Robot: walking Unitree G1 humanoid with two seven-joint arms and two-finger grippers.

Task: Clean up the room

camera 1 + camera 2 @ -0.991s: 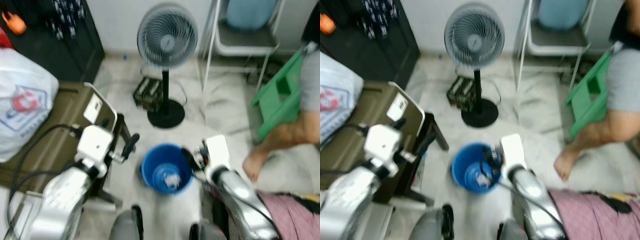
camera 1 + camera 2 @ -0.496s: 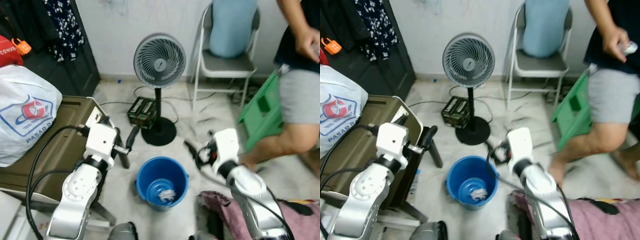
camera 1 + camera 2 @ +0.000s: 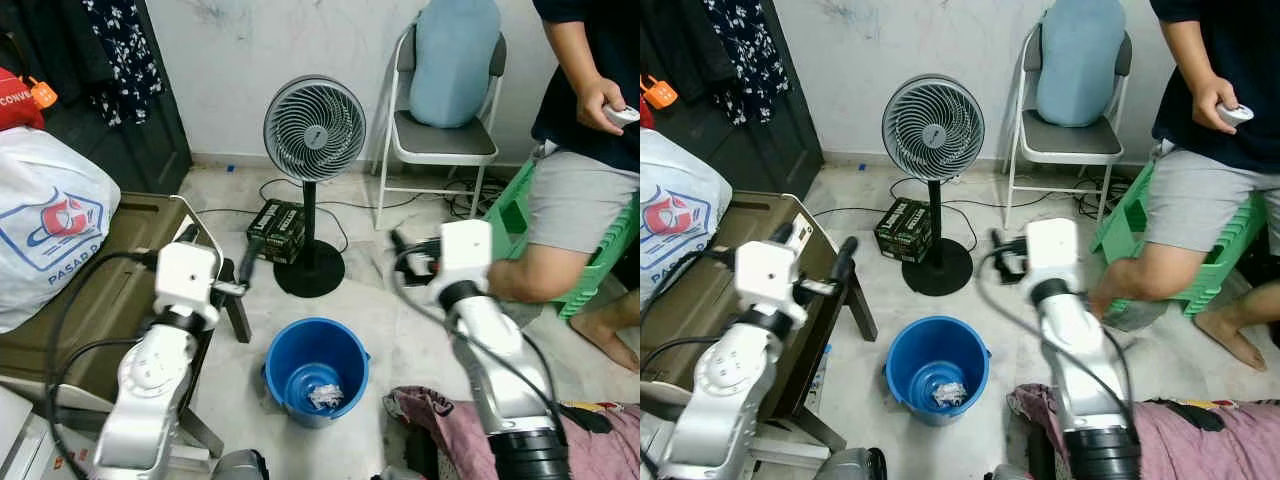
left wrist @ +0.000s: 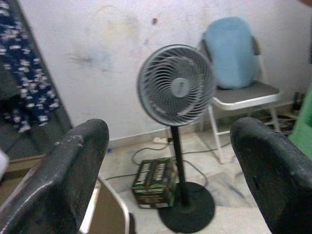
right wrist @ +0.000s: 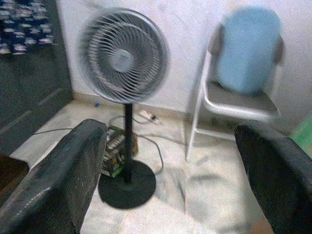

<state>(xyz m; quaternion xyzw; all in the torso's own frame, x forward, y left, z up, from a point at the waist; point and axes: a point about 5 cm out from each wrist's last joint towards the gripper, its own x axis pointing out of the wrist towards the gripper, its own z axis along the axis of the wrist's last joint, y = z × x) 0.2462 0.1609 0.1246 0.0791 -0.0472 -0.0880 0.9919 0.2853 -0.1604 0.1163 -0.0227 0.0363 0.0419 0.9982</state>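
Both my grippers, left [image 4: 168, 175] and right [image 5: 170, 180], hang with fingers spread wide, holding nothing. Blue bucket [image 3: 316, 368] sits on the floor between my arms, crumpled paper [image 3: 322, 396] inside.

Bare pale floor [image 3: 400, 320] lies open between the blue bucket [image 3: 316, 368] and the pedestal fan [image 3: 314, 180], whose round black base, a dark carton [image 3: 277, 230] just beside it and loose cables take up the ground toward the wall. To the robot's left an olive case [image 3: 90, 290] with a white plastic bag [image 3: 45, 225] on it blocks that side, and to its right a seated person's legs [image 3: 560, 255] and a green stool [image 3: 600, 250] close it off. Both the left gripper [image 3: 246, 265] and right gripper [image 3: 400, 245] have their fingers spread, with free air ahead toward the fan and the folding chair [image 3: 440, 130].
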